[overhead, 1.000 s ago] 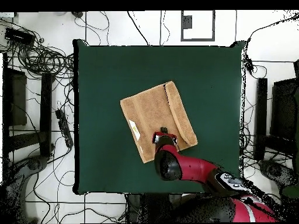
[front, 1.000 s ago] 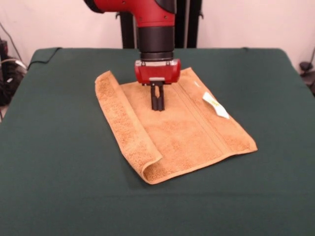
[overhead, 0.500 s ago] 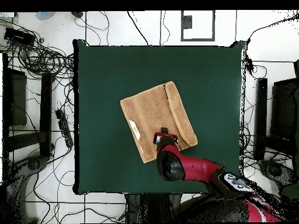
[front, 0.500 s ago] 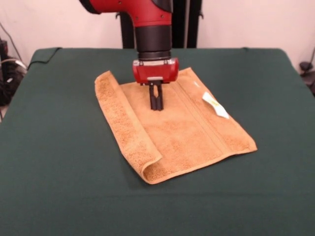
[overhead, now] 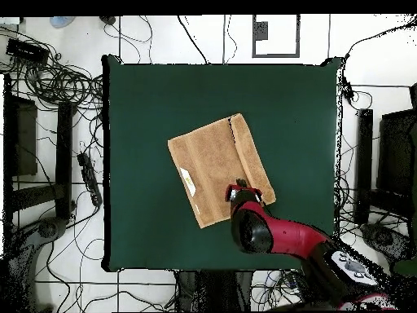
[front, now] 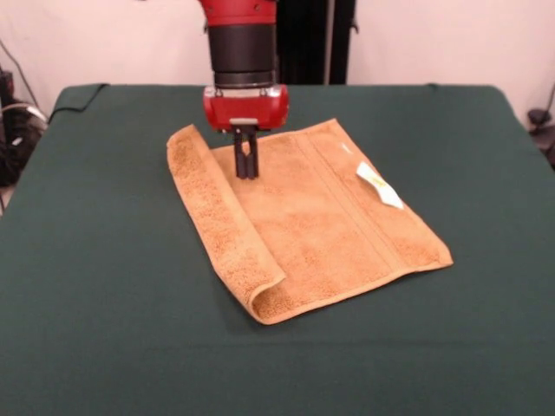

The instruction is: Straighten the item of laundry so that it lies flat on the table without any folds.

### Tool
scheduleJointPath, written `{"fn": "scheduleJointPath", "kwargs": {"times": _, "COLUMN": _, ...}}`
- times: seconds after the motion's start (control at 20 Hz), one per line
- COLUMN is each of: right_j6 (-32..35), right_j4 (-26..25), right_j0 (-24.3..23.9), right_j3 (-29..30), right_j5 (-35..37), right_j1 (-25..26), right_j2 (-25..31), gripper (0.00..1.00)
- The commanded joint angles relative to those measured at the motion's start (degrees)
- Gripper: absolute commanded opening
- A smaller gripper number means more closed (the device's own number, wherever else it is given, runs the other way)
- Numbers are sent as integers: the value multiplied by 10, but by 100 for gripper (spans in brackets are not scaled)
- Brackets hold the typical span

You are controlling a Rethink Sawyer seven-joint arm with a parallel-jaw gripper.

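A golden-orange towel [front: 321, 217] [overhead: 213, 163], the item of laundry, lies near the middle of the green table [front: 104, 286] [overhead: 155, 106]. In the front view its left long edge is folded over onto itself as a strip [front: 217, 221]; a white tag [front: 379, 185] shows near the right edge, beside a woven band. My gripper [front: 247, 173] [overhead: 240, 182] hangs over the towel's far part, just right of the folded strip. Its dark fingers are together, holding nothing, the tips close to the cloth.
Cables and dark stands [overhead: 57, 90] lie on the floor around the table in the overhead view. Green cloth surrounds the towel on every side.
The gripper has shifted left and slightly up, closer to the folded strip. The towel lies as it did before.
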Motion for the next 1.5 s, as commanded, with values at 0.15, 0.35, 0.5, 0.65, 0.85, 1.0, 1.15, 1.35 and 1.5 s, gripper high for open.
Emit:
{"fn": "scheduleJointPath", "kwargs": {"times": 0.15, "right_j6": 78, "right_j4": 2, "right_j0": 2, "right_j3": 12, "right_j5": 48, "right_j1": 3, "right_j2": 48, "gripper": 0}}
{"fn": "scheduleJointPath", "kwargs": {"times": 0.35, "right_j6": 74, "right_j4": -11, "right_j0": -4, "right_j3": -13, "right_j5": 23, "right_j1": 38, "right_j2": 56, "gripper": 0}}
{"fn": "scheduleJointPath", "kwargs": {"times": 0.5, "right_j6": 71, "right_j4": -15, "right_j0": -5, "right_j3": -26, "right_j5": 15, "right_j1": 50, "right_j2": 57, "gripper": 0}}
{"fn": "scheduleJointPath", "kwargs": {"times": 0.65, "right_j6": 72, "right_j4": -16, "right_j0": -4, "right_j3": -33, "right_j5": 6, "right_j1": 62, "right_j2": 59, "gripper": 0}}
{"fn": "scheduleJointPath", "kwargs": {"times": 0.85, "right_j6": 72, "right_j4": -13, "right_j0": -2, "right_j3": -39, "right_j5": 3, "right_j1": 73, "right_j2": 62, "gripper": 0}}
{"fn": "scheduleJointPath", "kwargs": {"times": 1.0, "right_j6": 77, "right_j4": -8, "right_j0": 1, "right_j3": -35, "right_j5": 2, "right_j1": 75, "right_j2": 62, "gripper": 0}}
{"fn": "scheduleJointPath", "kwargs": {"times": 1.15, "right_j6": 80, "right_j4": -3, "right_j0": 4, "right_j3": -30, "right_j5": 3, "right_j1": 71, "right_j2": 61, "gripper": 0}}
{"fn": "scheduleJointPath", "kwargs": {"times": 1.35, "right_j6": 75, "right_j4": -5, "right_j0": 3, "right_j3": -39, "right_j5": 4, "right_j1": 79, "right_j2": 64, "gripper": 0}}
{"fn": "scheduleJointPath", "kwargs": {"times": 1.5, "right_j6": 61, "right_j4": -16, "right_j0": -5, "right_j3": -56, "right_j5": 13, "right_j1": 83, "right_j2": 73, "gripper": 0}}
